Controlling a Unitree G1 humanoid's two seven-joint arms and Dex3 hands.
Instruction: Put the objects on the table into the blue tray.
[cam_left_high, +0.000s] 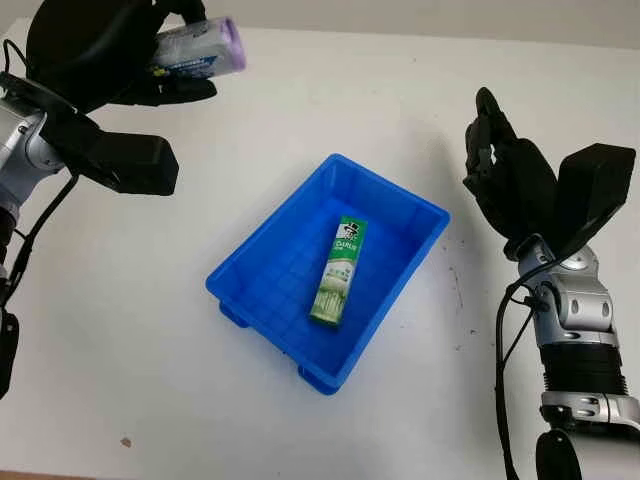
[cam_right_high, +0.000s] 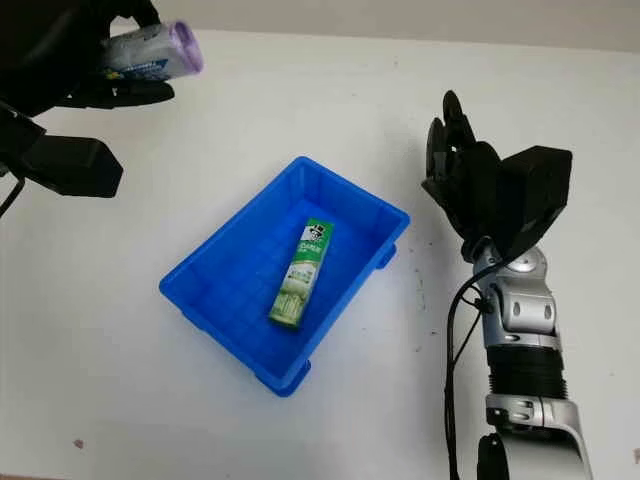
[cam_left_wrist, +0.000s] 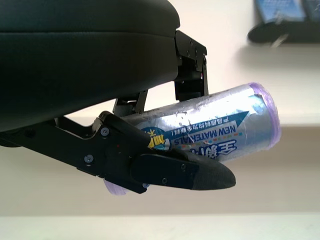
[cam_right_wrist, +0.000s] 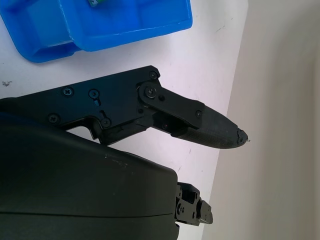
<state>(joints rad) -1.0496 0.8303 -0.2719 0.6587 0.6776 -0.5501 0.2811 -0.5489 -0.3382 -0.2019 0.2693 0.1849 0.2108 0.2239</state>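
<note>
Left eye view: the left robot hand (cam_left_high: 130, 50) is raised over the far left corner of the white bench (cam_left_high: 300, 110), its fingers closed around a silvery roll with purple ends (cam_left_high: 200, 47). The blue tray (cam_left_high: 330, 265) sits mid-bench with a green toothpaste box (cam_left_high: 338, 271) lying flat inside. The right robot hand (cam_left_high: 510, 170) hovers near the right edge, holding nothing.

Right eye view: roll and tray are well apart.

Left wrist view: the fingers (cam_left_wrist: 180, 172) wrap the roll's middle, its printed film looking light, soft and a little slippery; mid-body seems the safest hold.

Right wrist view: the right hand is open above bare bench beside the tray's corner (cam_right_wrist: 135, 30)
</note>
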